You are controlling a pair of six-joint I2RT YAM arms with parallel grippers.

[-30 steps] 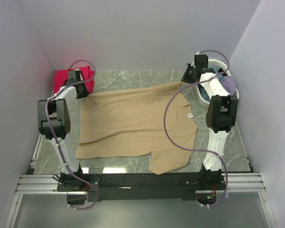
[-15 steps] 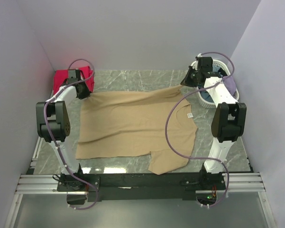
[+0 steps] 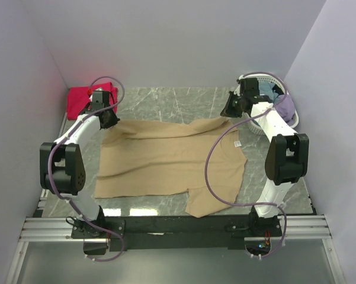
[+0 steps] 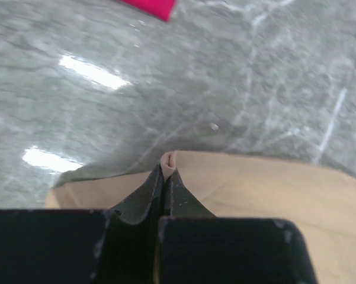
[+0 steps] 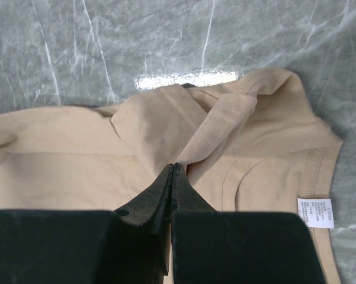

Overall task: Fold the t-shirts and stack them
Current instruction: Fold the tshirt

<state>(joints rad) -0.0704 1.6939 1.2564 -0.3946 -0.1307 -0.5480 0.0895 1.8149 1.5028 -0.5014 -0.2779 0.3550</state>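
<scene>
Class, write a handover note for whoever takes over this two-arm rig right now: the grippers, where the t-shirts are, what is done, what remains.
The left gripper is shut on the far left corner of the tan t-shirt.
The right gripper is shut on its far right edge, at a sleeve.
The tan t-shirt lies spread on the table, neck label towards the right.
The red-pink t-shirt sits in the far left corner, apart from it; it is folded.
Done: the red-pink one is folded.
Left: fold the tan one, then stack both.
</scene>
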